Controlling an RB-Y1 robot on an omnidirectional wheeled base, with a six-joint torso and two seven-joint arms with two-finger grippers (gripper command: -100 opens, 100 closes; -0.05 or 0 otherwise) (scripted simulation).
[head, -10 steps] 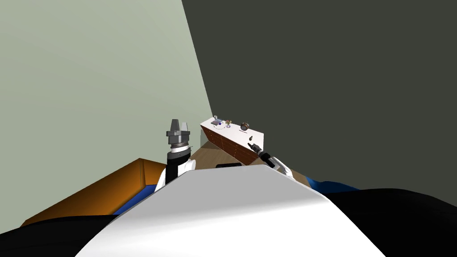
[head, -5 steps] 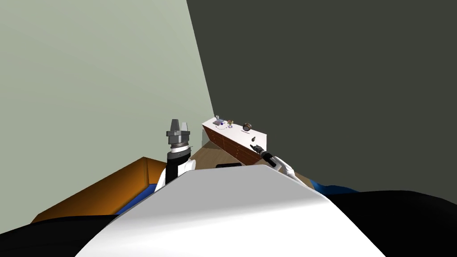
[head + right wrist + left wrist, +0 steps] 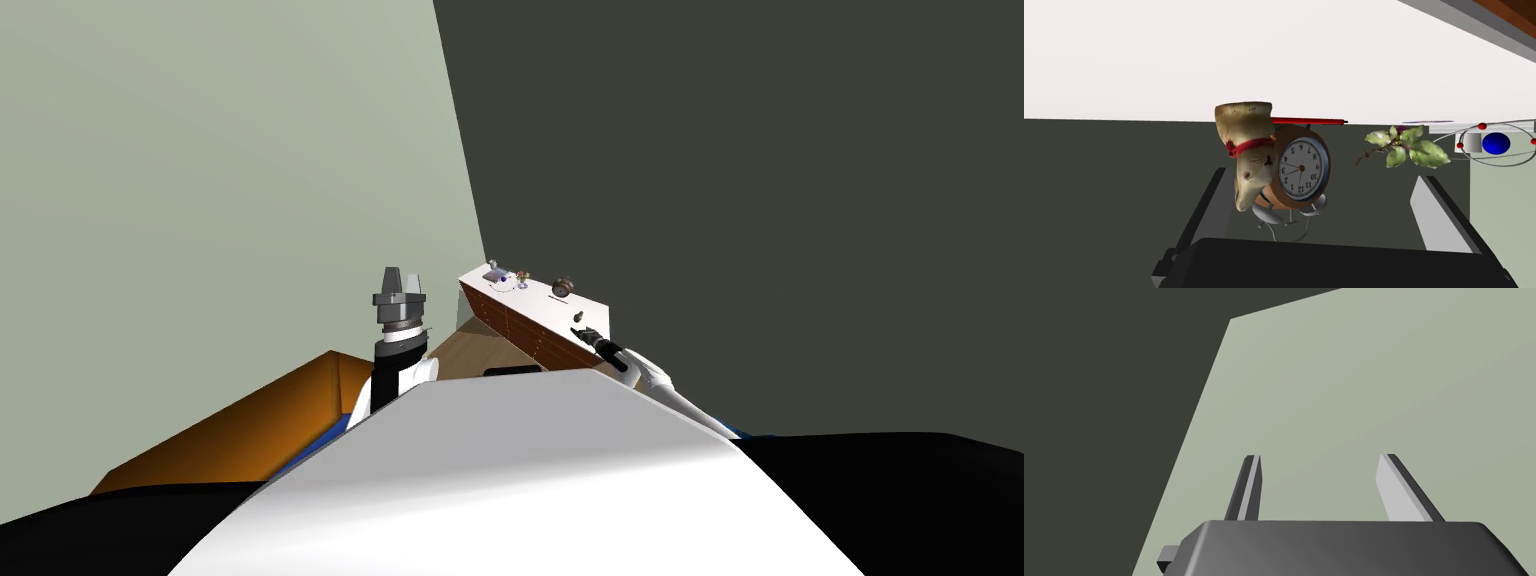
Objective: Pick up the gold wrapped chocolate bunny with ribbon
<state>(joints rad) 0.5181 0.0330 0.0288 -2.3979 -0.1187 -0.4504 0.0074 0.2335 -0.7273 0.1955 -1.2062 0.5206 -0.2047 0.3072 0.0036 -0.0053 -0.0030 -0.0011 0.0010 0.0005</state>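
Two steps remain, I judge: closing in and clamping, for the right gripper stands empty, fingers apart. The bunny, red ribbon at its neck, stands on the white dresser top just ahead of it, untouched, before a clock; the left gripper, raised, is spread too.

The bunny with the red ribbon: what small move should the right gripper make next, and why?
Probably shift the right gripper slightly sideways, toward the finger nearer the bunny. Its fingers stand open, and the bunny appears off-centre between them, close to one finger, with the clock right behind it. Centring first should lower the chance of knocking the bunny.
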